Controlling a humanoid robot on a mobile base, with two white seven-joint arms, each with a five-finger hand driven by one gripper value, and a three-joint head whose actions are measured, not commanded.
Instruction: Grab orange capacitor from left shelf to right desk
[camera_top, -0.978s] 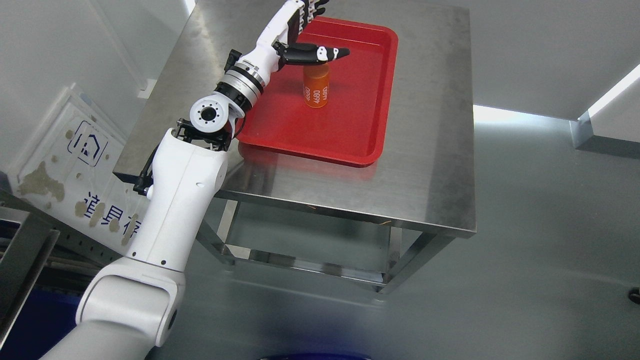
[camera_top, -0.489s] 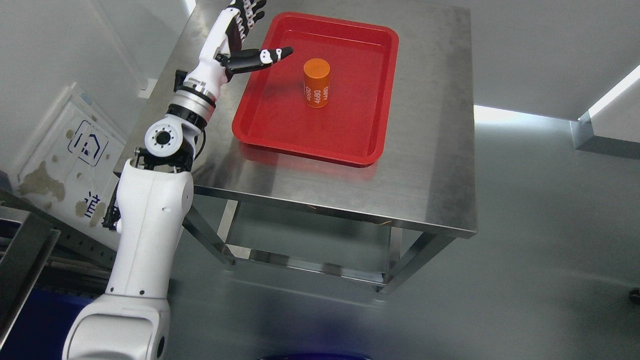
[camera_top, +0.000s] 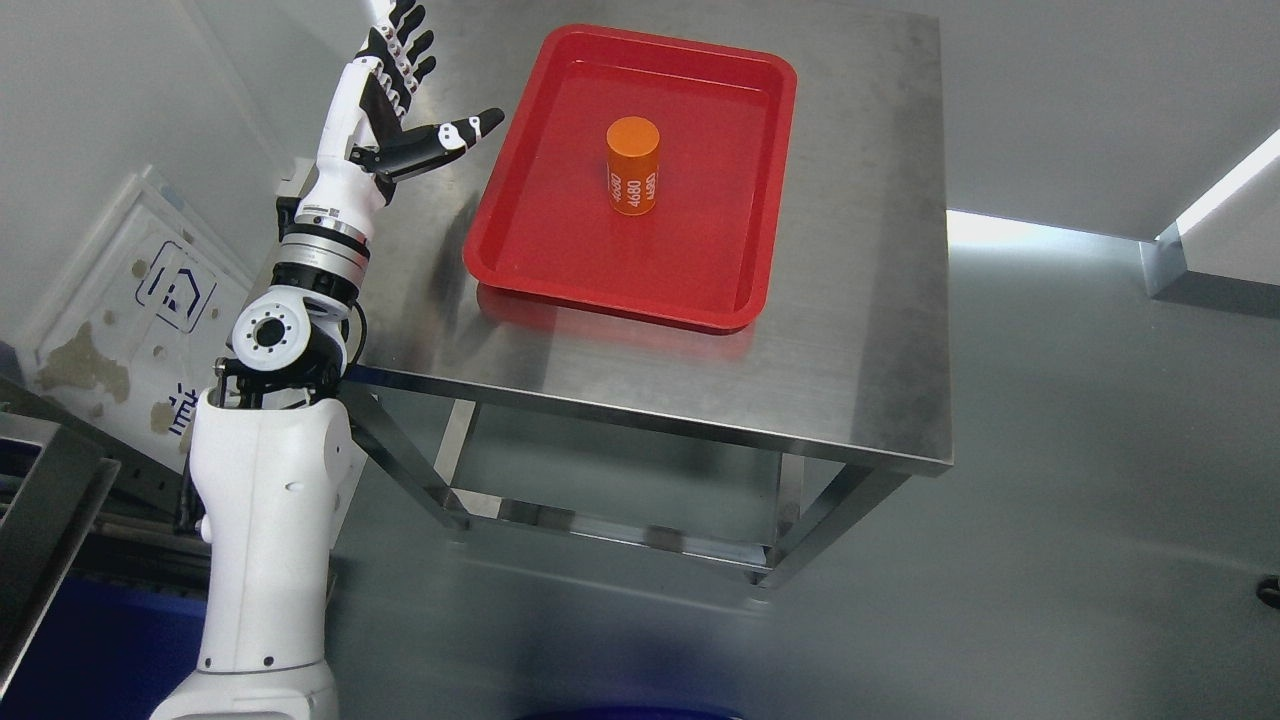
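orange and upright, the capacitor stands in the middle of a red tray, and we read "4680" printed in white, sideways, twice on its side. it sits to the right of our left hand, well apart from it and touching none of the fingers. the tray lies flat on the brushed steel counter, its near left corner just beside the arm's wrist.

our left hand is raised over the counter's left edge with its fingers spread and pointing away from us, the thumb stretched out toward the tray; it holds nothing. the white forearm comes up from the lower left.

left of the hand, a white board leans against the wall, carrying a blue house-shaped logo and blue characters partly hidden by the arm and too worn for us to read.
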